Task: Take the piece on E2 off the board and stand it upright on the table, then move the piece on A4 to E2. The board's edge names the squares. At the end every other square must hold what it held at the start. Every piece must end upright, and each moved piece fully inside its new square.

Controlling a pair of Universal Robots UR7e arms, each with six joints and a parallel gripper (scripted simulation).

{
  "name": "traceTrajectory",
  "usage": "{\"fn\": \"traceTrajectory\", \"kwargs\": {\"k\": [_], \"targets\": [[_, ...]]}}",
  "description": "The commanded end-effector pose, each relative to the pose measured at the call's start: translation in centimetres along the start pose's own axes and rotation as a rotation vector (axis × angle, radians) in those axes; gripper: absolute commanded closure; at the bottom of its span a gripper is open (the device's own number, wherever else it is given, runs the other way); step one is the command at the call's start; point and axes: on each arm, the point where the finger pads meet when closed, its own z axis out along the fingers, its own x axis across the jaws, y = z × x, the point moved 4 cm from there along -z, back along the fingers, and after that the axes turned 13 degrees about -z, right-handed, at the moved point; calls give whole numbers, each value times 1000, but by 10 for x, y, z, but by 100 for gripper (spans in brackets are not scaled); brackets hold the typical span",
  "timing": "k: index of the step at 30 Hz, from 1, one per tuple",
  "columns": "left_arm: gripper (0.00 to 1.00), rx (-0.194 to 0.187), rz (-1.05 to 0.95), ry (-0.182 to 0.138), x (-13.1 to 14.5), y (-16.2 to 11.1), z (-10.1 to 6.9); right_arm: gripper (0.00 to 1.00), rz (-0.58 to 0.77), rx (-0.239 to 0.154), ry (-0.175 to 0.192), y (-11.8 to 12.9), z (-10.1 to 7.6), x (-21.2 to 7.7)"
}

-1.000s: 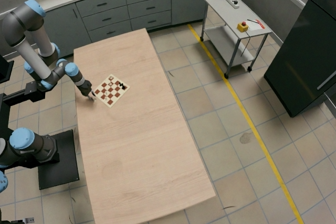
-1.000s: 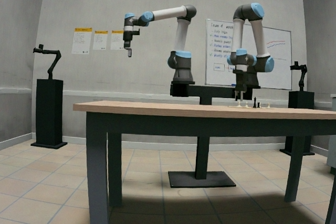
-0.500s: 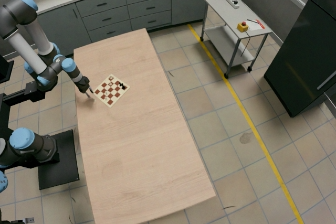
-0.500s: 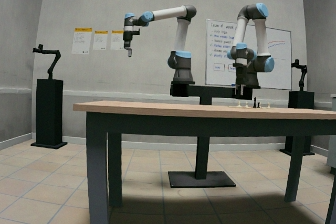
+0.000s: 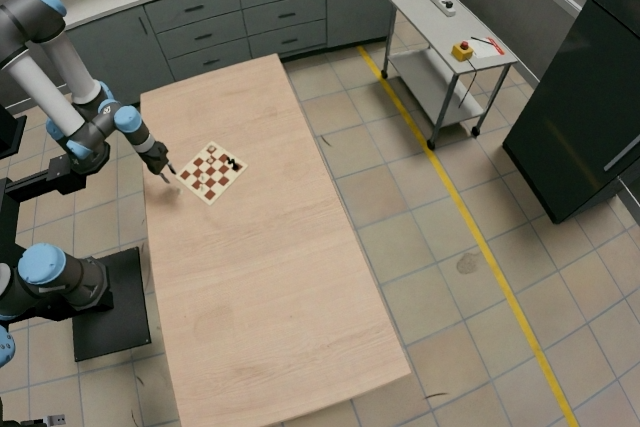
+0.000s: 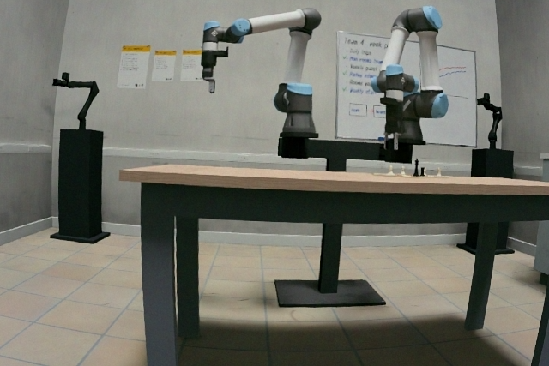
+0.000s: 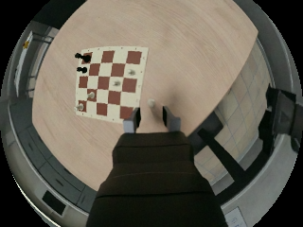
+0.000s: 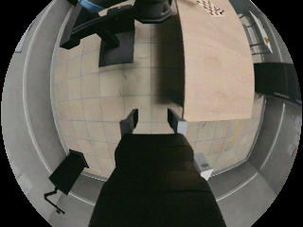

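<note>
A white piece (image 7: 151, 102) (image 5: 178, 191) stands on the table just off the board's edge. The board (image 7: 144, 59) (image 5: 210, 201) holds a tall black piece (image 7: 86, 58), a shorter black piece (image 7: 82, 70) and several white pieces, among them one (image 7: 132, 72) near the edge beside the loose piece and one (image 7: 116, 83) farther in. The edge labels are too small to read. My left gripper (image 7: 151, 113) (image 5: 170, 177) (image 6: 391, 147) is open and empty, above the table near the loose piece. My right gripper (image 8: 152, 114) (image 6: 212, 87) is open and empty, high up, away from the board.
The other white pieces on the board (image 7: 91, 95) (image 7: 80, 107) stand toward its near left corner in the left wrist view. The wooden table (image 5: 289, 277) extends well past the board. A grey trolley (image 5: 423, 19) and dark fridge (image 5: 578, 117) stand beyond the table.
</note>
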Motion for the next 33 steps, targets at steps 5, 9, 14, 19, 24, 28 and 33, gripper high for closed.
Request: {"fn": "traceTrajectory", "kwargs": {"k": [5,9,14,19,24,28,33], "targets": [[0,0,0,0,0,0,-2,0,0,-1,0,0,0,0],[0,0,0,0,0,0,-2,0,0,-1,0,0,0,0],[0,0,0,0,0,0,-2,0,0,-1,0,0,0,0],[0,0,0,0,0,0,-2,0,0,-1,0,0,0,0],[0,0,-3,0,0,0,-2,0,0,-1,0,0,0,0],[0,0,-12,0,0,-1,-2,0,0,-1,0,0,0,0],[0,0,-38,0,-2,-3,-2,0,0,-1,0,0,0,0]]}}
